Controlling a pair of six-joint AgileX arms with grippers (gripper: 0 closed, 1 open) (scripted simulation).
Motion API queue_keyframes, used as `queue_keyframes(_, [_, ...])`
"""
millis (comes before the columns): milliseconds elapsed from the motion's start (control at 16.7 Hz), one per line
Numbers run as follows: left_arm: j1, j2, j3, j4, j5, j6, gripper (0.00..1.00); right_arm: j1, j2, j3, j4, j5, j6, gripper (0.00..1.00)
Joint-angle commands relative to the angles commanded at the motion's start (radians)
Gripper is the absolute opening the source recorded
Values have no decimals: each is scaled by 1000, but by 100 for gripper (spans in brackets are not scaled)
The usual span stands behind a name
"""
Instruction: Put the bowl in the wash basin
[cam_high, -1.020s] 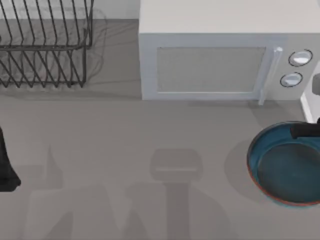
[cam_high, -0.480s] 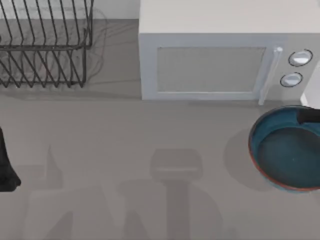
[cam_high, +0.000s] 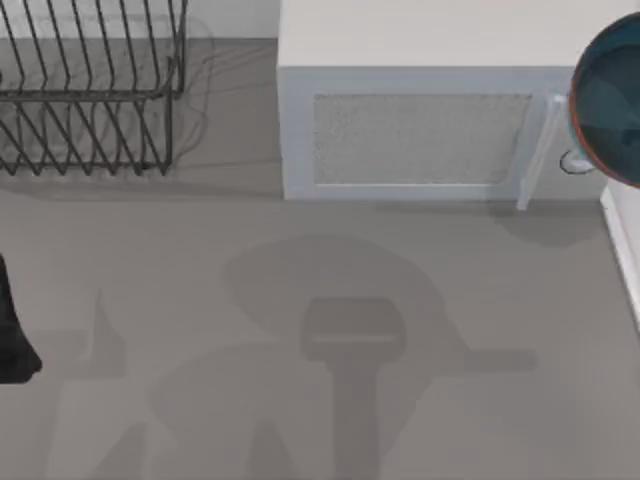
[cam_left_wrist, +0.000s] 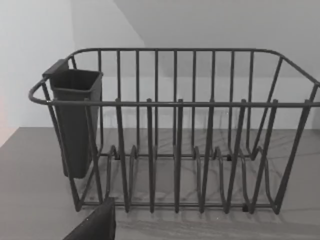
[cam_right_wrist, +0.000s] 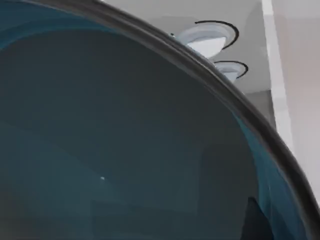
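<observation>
The blue-glazed bowl (cam_high: 612, 100) with its reddish-brown rim hangs in the air at the top view's far right, raised above the table and overlapping the microwave's right end. Part of it is cut off by the picture's edge. In the right wrist view the bowl's blue inside (cam_right_wrist: 125, 140) is very close, and a dark finger (cam_right_wrist: 256, 222) of my right gripper lies against it, shut on the bowl's rim. A white edge (cam_high: 622, 250) runs along the table's far right; I cannot tell whether it is the wash basin. My left arm (cam_high: 12, 330) rests at the table's left edge.
A white microwave (cam_high: 420, 130) stands at the back, its two knobs (cam_right_wrist: 210, 37) showing past the bowl in the right wrist view. A dark wire dish rack (cam_high: 90, 90) with a cutlery cup (cam_left_wrist: 75, 120) sits at the back left.
The bowl has risen off the table at the right and moved toward the back, now overlapping the microwave's right end. Its shadow has spread across the table's middle. The left arm stays still.
</observation>
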Motion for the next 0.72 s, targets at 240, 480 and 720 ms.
queue_keyframes(240, [0,0,0,0,0,0,100,-192,28,-144,521,-105,-72,0])
queue_keyframes(480, [0,0,0,0,0,0,100,-340,101,-329,1021,-180,-142,0])
queue_keyframes(720, [0,0,0,0,0,0,100,-433,143,-472,1384,-229,-188,0])
